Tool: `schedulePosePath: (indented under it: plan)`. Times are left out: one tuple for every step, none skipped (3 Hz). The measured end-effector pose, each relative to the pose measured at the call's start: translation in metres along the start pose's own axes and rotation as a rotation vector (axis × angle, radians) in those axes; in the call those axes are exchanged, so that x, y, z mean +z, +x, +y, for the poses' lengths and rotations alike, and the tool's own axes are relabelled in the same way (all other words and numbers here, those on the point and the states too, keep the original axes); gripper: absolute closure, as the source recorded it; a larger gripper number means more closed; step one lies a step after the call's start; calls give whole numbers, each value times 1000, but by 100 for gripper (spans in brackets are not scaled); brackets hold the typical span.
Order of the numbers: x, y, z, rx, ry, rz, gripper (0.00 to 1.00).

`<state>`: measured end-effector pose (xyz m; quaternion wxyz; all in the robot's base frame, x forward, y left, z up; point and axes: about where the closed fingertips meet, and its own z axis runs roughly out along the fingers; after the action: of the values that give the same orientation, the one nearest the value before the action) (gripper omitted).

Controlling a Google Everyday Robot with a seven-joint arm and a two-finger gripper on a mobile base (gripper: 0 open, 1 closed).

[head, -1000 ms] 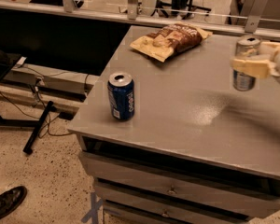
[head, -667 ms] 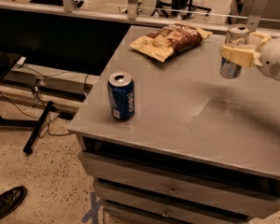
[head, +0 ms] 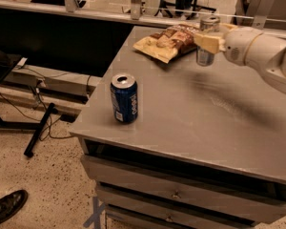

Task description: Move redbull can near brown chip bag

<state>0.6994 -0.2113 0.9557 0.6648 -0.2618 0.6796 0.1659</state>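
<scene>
The redbull can [head: 206,56], slim and silver with blue patches, is held upright above the grey table [head: 190,109] near its far edge. My gripper [head: 209,41] comes in from the right and is shut on the can. The brown chip bag [head: 169,41] lies flat at the table's far side, just left of the can; the can's left edge is close beside the bag's right end. The white arm [head: 260,51] stretches off to the right.
A wider dark-blue Pepsi can [head: 124,98] stands near the table's front left edge. Drawers [head: 176,194] sit under the tabletop. A dark bench and cables are on the left, a shoe [head: 7,206] at the bottom left.
My gripper has carried the redbull can left and toward the far edge, from the table's right side to just beside the chip bag. The Pepsi can and bag have not moved.
</scene>
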Motion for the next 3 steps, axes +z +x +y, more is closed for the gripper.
schedulePosePath:
  plan:
    - [29,7,2,24,-8,-14,100]
    - [56,15,2,41,-24,-49,82]
    - [87,25,4,59,-62,-100,50]
